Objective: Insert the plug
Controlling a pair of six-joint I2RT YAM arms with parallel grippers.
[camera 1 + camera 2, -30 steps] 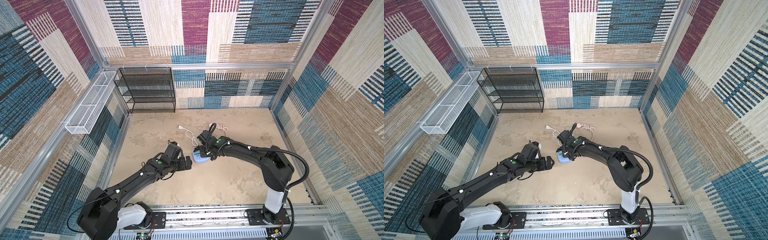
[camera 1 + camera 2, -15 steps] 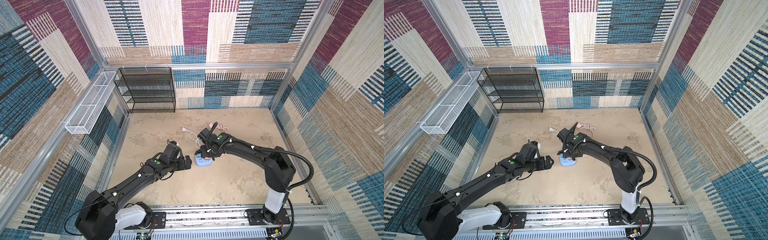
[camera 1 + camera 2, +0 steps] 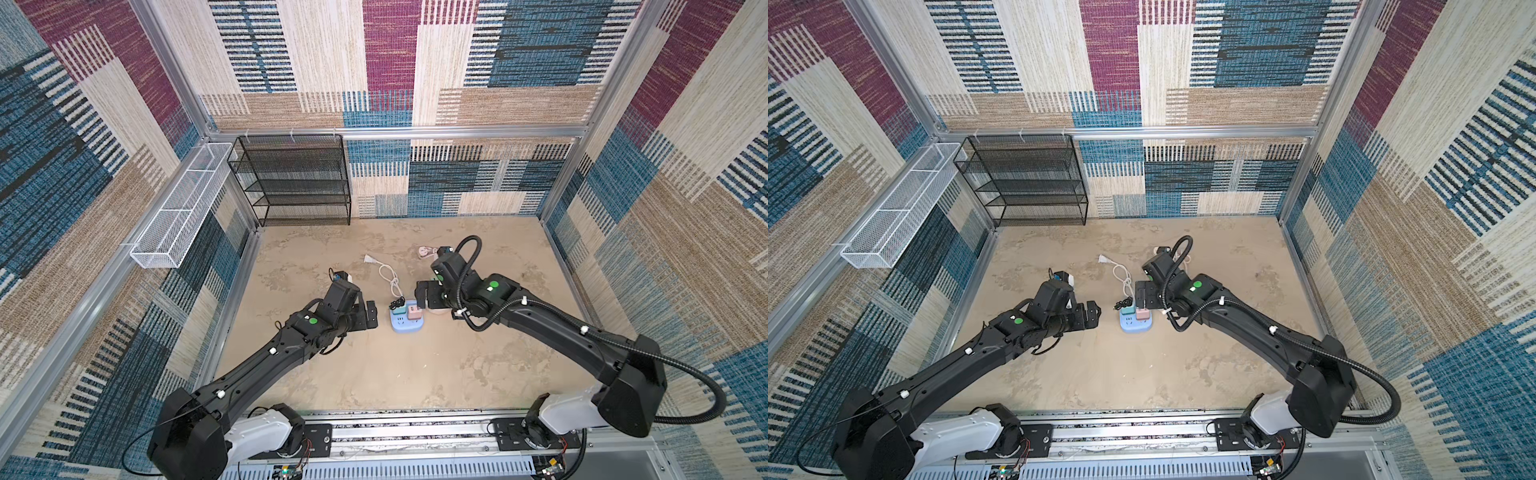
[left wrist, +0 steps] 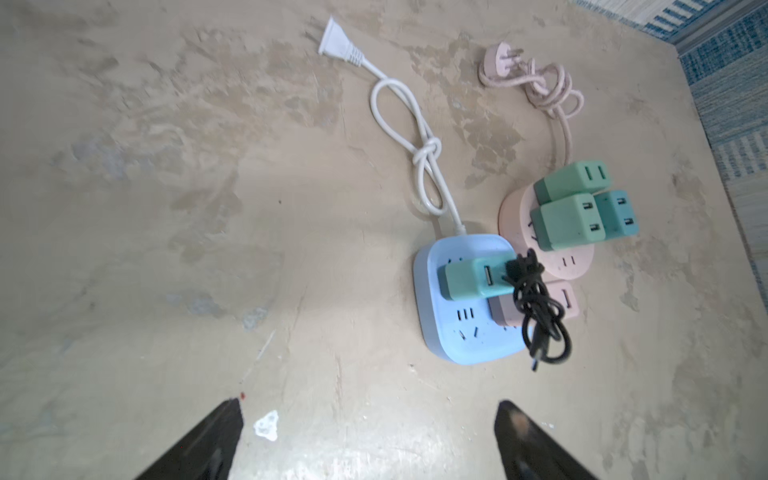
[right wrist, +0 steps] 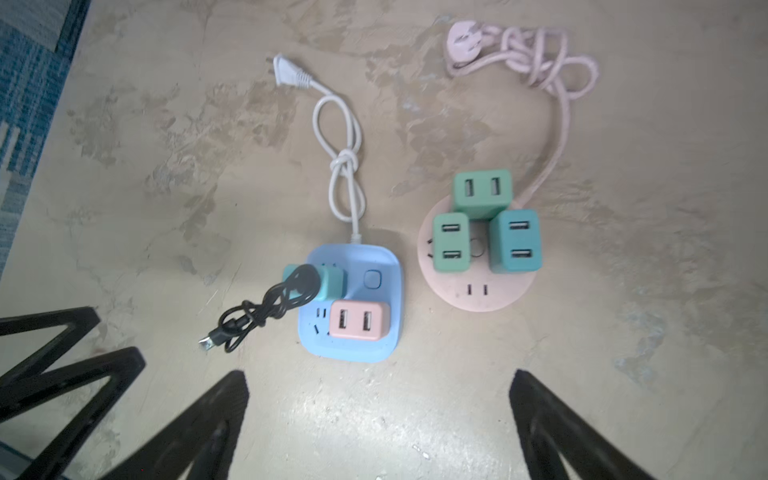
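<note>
My right arm reaches out from its base in a long arc toward the blue socket block (image 3: pixel 405 328). The forearm slopes down and the wrist is bent, so my right end effector (image 5: pixel 378 374) looks down on the bench (image 5: pixel 124 208) from just right of the block in both top views. Its fingers (image 5: pixel 228 399) stand wide apart with nothing between them, clear of the block. The pink plug (image 5: pixel 359 322) stands on the right-hand part of the block's face with its two USB ports facing up. It appears to sit flat, and neither of my end effectors touches it. Beside it on the same block stands a teal plug (image 5: pixel 330 282), and a bundled black cable (image 5: pixel 270 301) trails from it over the block's left edge. My left arm stretches forward from its own base, low over the bench, with the wrist turned inward. My left end effector (image 4: pixel 370 402) points at the block from its left, near it but apart, spread wide and empty. A knotted white cord (image 4: pixel 428 151) leaves the block's far side. A round pink socket block (image 5: pixel 478 299) carrying three green and teal adapters (image 5: pixel 482 193) lies just right of the blue one.
</note>
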